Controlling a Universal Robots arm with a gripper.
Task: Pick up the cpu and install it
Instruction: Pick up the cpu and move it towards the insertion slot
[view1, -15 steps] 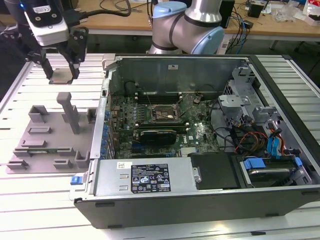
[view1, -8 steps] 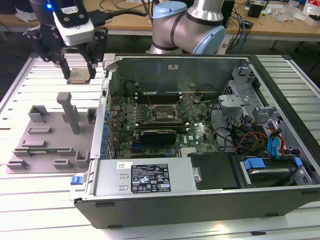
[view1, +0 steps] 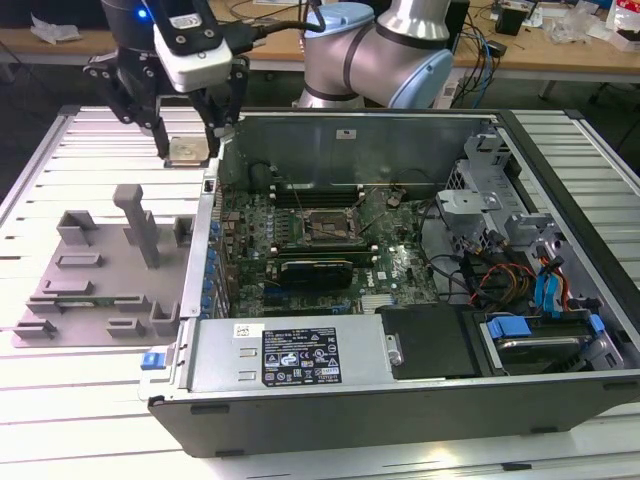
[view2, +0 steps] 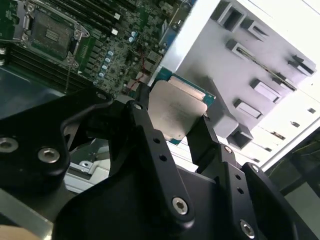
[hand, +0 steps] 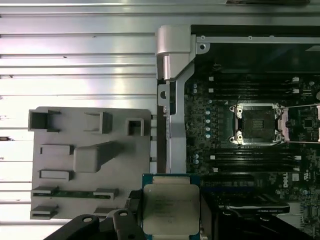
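Black hand (view1: 188, 138) clamped on silver cpu (hand: 170, 207), aloft beside computer case (view1: 380, 140)

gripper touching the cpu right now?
Touching. In the second wrist view the gripper clamps the cpu by opposite edges, its black fingers flush against the chip with no gap.

The silver-topped square cpu (hand: 170, 207) hangs flat, clamped between the jaws.
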